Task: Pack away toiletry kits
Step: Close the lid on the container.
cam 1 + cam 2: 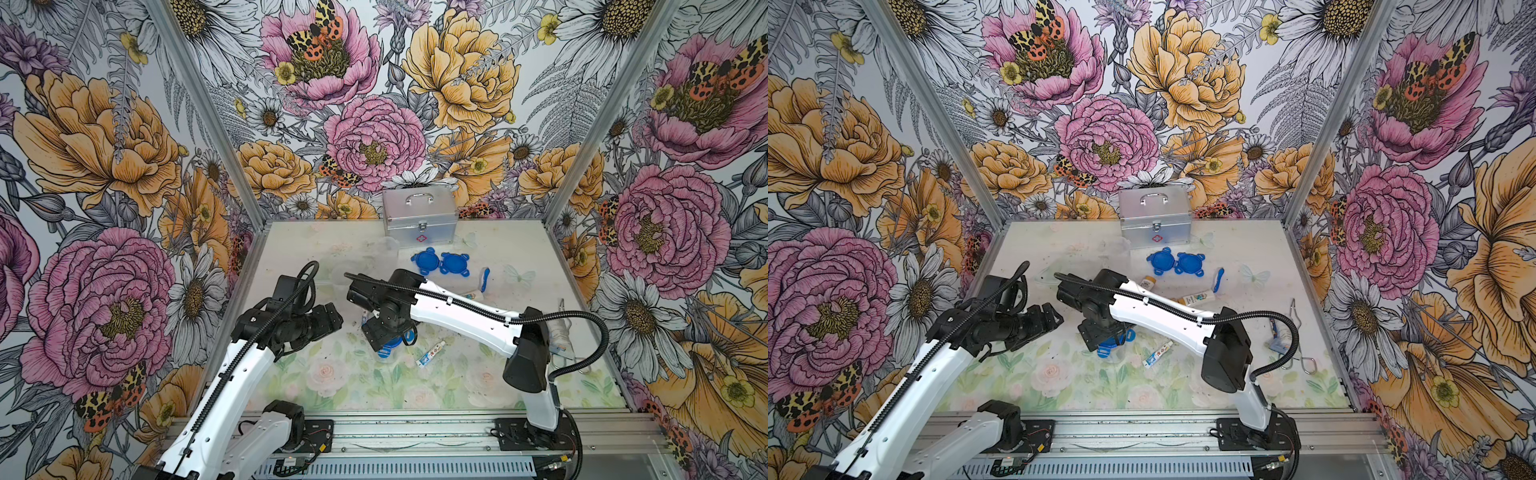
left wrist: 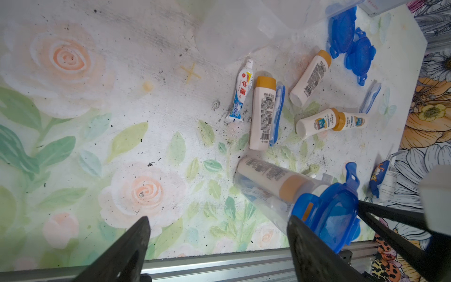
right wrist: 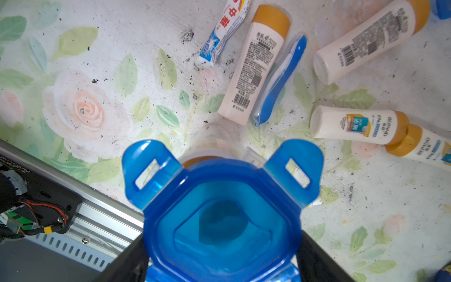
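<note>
We see the right gripper [image 3: 222, 244] clamped across the blue lid [image 3: 219, 190] of a packed clear cup [image 2: 258, 185] standing on the table [image 2: 146, 73]. The left gripper [image 2: 218, 221] is wide and empty. The cup looks light, stiff and slick. We judge the lid rim the safest hold, since the tabs may pop.

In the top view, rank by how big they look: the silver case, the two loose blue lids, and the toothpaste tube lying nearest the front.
In a top view:
1. silver case
2. two loose blue lids, look alike, so tied
3. toothpaste tube, smallest
</note>
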Action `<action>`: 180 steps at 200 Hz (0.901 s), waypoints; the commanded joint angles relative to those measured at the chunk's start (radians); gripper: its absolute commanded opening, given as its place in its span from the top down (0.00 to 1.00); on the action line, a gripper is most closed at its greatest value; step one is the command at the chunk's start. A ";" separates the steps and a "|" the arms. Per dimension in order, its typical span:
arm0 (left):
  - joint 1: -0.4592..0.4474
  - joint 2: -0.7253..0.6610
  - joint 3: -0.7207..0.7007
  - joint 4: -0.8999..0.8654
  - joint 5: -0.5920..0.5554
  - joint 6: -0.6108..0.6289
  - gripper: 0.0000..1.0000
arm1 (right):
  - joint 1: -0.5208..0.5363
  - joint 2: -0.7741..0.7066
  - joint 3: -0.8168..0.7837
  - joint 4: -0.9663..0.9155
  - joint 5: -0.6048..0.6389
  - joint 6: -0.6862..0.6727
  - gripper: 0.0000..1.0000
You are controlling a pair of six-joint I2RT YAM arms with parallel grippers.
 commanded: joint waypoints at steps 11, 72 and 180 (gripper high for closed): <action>0.015 -0.004 -0.009 0.018 0.004 0.012 0.12 | 0.001 0.026 0.034 -0.004 0.013 -0.026 0.38; 0.014 0.004 -0.010 0.019 0.008 0.020 0.11 | 0.000 0.024 0.037 -0.004 0.006 -0.029 0.22; 0.014 0.021 0.006 0.017 0.014 0.036 0.02 | -0.001 0.014 0.051 -0.004 0.013 -0.031 0.01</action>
